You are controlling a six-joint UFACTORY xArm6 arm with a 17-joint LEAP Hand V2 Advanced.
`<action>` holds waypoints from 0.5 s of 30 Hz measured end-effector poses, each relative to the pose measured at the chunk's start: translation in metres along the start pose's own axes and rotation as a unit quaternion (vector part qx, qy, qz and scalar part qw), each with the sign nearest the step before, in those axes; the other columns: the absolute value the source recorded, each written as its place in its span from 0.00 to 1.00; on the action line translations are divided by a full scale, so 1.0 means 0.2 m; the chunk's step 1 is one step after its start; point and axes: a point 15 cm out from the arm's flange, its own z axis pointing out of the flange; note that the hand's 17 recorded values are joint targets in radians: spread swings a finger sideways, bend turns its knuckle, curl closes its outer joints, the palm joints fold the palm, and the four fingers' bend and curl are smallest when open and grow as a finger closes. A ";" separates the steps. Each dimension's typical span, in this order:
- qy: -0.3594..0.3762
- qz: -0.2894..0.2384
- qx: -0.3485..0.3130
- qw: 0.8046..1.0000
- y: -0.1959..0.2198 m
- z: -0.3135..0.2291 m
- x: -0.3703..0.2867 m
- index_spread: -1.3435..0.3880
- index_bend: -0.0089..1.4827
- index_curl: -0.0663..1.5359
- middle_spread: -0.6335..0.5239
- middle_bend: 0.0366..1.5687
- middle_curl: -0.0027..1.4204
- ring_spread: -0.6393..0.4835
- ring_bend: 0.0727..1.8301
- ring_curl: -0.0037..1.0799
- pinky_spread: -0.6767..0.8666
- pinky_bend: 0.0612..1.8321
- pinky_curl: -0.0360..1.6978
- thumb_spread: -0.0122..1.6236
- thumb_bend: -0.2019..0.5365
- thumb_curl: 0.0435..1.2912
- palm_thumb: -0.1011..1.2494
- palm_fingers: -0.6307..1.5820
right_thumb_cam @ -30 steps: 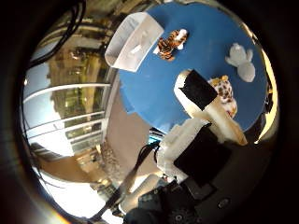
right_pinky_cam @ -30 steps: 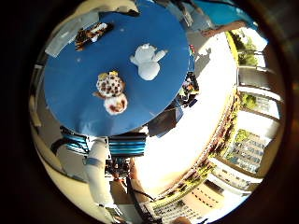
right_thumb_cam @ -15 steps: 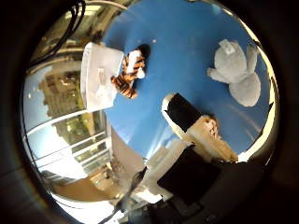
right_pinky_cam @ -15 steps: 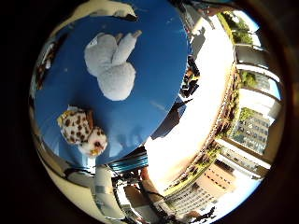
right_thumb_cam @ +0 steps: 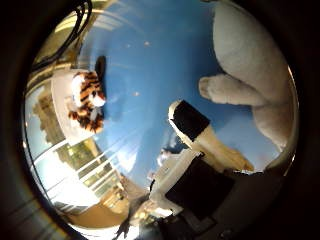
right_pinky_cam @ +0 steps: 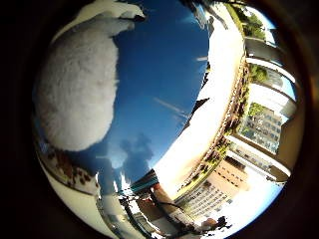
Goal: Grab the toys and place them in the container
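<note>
A grey-white plush toy [right_pinky_cam: 75,95] lies on the round blue table [right_pinky_cam: 169,70] and fills much of the right little finger side palm view, so it is close under the palm. The right thumb side palm view shows its legs [right_thumb_cam: 255,70] beside my hand [right_thumb_cam: 200,170], which has one finger [right_thumb_cam: 187,120] reaching out straight and holding nothing. A spotted plush toy [right_pinky_cam: 62,169] lies next to the grey-white one. A striped tiger toy [right_thumb_cam: 88,100] lies beside the white container [right_thumb_cam: 62,100] at the table's far edge.
The table's edge [right_pinky_cam: 204,119] runs close by the toys. Beyond it are a paved yard and buildings [right_pinky_cam: 254,129]. A railing [right_thumb_cam: 85,165] stands past the container's side of the table.
The hand has come down much closer to the grey-white plush toy, which now looks far larger. The toys themselves have not moved.
</note>
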 end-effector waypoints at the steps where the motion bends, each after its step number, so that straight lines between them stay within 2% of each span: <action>1: 0.007 -0.003 -0.003 1.000 0.00 0.01 0.00 0.78 0.10 0.18 0.56 0.16 0.28 0.82 0.30 0.34 0.73 0.36 0.08 0.71 0.25 0.24 0.44 0.54; 3: 0.023 -0.008 -0.010 1.000 0.00 0.04 -0.01 0.77 0.09 0.17 0.54 0.18 0.29 0.80 0.34 0.36 0.73 0.39 0.08 0.70 0.27 0.25 0.48 0.60; 5: 0.034 -0.008 -0.015 0.999 0.00 0.06 0.00 0.71 0.09 0.16 0.49 0.28 0.33 0.75 0.42 0.41 0.71 0.46 0.09 0.70 0.28 0.26 0.55 0.73; 6: 0.038 -0.010 -0.017 0.999 0.00 0.07 0.01 0.70 0.09 0.15 0.48 0.28 0.34 0.75 0.44 0.41 0.71 0.47 0.09 0.70 0.28 0.27 0.56 0.74; 8: 0.044 -0.011 -0.016 0.999 0.01 0.06 0.02 0.66 0.09 0.13 0.46 0.36 0.39 0.70 0.52 0.48 0.70 0.51 0.11 0.69 0.29 0.29 0.61 0.76; 11: 0.044 -0.010 -0.004 0.999 0.01 0.00 0.04 0.60 0.10 0.09 0.41 0.48 0.48 0.63 0.63 0.58 0.68 0.58 0.13 0.68 0.31 0.33 0.69 0.74; 15: 0.041 -0.005 0.013 0.999 0.11 -0.10 0.07 0.53 0.17 0.06 0.38 0.56 0.54 0.58 0.66 0.63 0.65 0.69 0.17 0.67 0.32 0.37 0.75 0.78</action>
